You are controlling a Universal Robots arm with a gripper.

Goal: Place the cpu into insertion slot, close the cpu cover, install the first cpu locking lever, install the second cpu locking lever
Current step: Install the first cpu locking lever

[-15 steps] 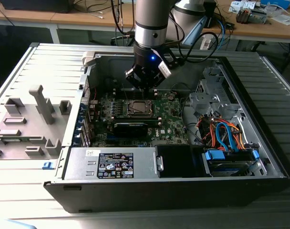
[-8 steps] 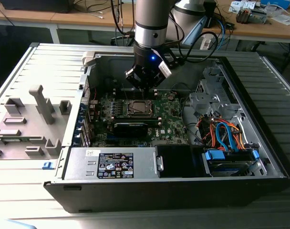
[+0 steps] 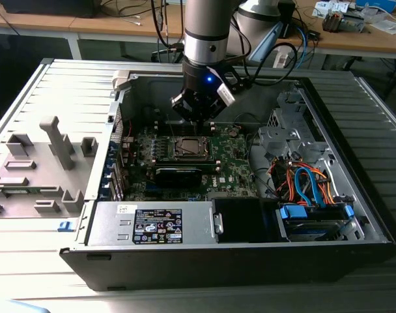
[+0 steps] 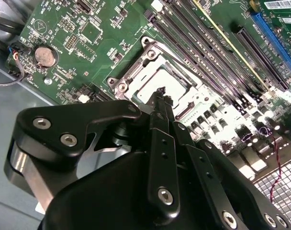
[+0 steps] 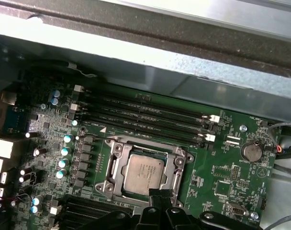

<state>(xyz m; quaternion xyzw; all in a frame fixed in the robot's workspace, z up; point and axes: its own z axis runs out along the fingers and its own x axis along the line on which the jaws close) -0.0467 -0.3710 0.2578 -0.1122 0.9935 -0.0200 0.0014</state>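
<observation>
So the small flat square cpu point(image 5: 144, 173) with its silver-grey metal top is seen already sitting in the insertion slot point(image 5: 117, 168), the square socket with the shiny metal rim on the green motherboard point(image 5: 222, 177), inside the opened grey desktop case point(image 3: 354, 163). In both wrist views the chip is framed by the thin silvery metal cpu cover point(image 5: 179, 165), which looks to be lying down flat around it, though whether it's fully latched can't be told.

The black gripper point(image 4: 161, 94) is held just above the socket's edge, its two thin fingers point(image 4: 165, 111) pressed together with nothing pinched between them. In the exterior view the gripper point(image 3: 199, 116) is parked right over the socket.

Judging by that, the placing step is reckoned done and the work is somewhere around the cover and locking-lever stage. The levers themselves can't be made out clearly. A careful, narrow push with the closed fingertips would be called for here, with the memory slots point(image 5: 145, 115) so near.
</observation>
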